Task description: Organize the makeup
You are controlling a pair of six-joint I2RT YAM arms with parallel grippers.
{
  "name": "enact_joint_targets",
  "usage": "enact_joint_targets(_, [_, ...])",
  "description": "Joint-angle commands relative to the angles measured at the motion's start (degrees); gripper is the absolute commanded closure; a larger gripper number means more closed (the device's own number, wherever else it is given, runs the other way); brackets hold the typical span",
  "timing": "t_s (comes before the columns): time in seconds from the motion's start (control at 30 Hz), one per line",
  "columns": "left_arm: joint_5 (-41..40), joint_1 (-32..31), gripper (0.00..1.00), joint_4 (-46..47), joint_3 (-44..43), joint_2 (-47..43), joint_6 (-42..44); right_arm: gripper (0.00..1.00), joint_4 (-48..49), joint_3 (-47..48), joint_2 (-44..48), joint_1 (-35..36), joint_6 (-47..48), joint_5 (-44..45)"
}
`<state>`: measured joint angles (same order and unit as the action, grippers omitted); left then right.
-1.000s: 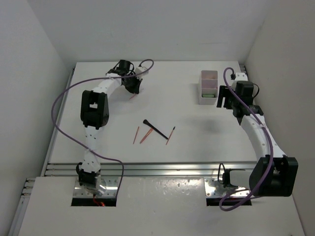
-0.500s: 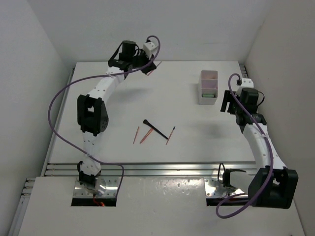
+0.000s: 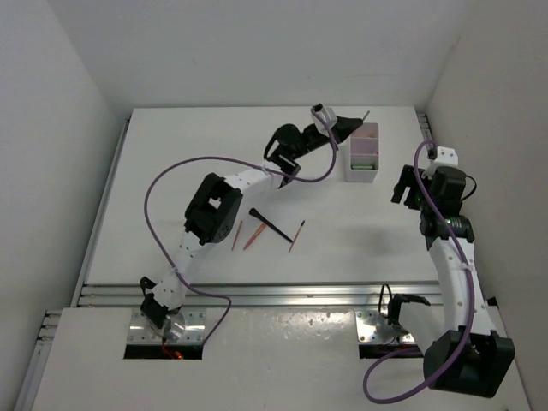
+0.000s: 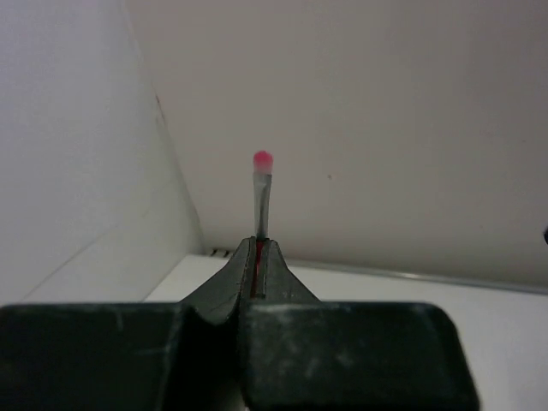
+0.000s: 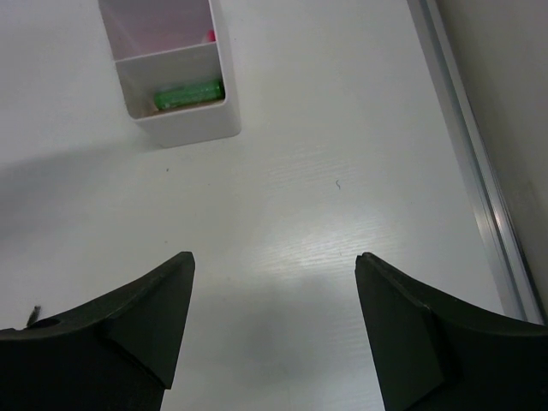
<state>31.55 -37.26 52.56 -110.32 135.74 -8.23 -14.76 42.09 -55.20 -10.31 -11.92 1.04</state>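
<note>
Pink-tipped makeup brush was pinched in the left gripper (image 4: 259, 248) near the white box (image 3: 361, 174), probably to be dropped inside. The right gripper (image 5: 274, 261) hung wide and empty beside it; other makeup tools lay mid-table.

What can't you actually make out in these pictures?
- Right wrist view: the far compartment of the box is cut off by the top edge; nothing of its inside shows.
- Left wrist view: the lower part of the pink-tipped makeup brush is hidden inside the shut left gripper.
- Top view: the loose makeup tools are too small to tell their kind.
</note>
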Motion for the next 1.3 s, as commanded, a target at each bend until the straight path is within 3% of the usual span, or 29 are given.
enact_joint_targets(0.0, [-8.07,-0.98,1.00,16.88,-6.73,6.88,-3.37,0.24,-3.60,-0.25,2.81,-0.15,1.02,-2.53])
enact_joint_targets(0.17, [-14.75,-3.52,1.00,17.50,-20.60,20.31,2.07,0.24,-2.99,-4.02,6.41,-0.42,6.90,-2.62])
enact_joint_targets(0.4, [-16.68,-5.28,1.00,14.68,-30.03,29.48,6.47,0.21,1.31,-6.49,7.48,-0.86,11.22,-4.38])
enact_joint_targets(0.8, [-19.15,-7.04,1.00,10.03,-31.53,33.45,2.00,0.21,0.61,-4.30,7.47,-3.23,17.10,-5.34])
enact_joint_targets(1.27, [-24.08,-7.04,1.00,8.08,-32.68,36.17,5.42,0.19,-0.53,-1.83,9.67,-4.46,22.20,-5.17])
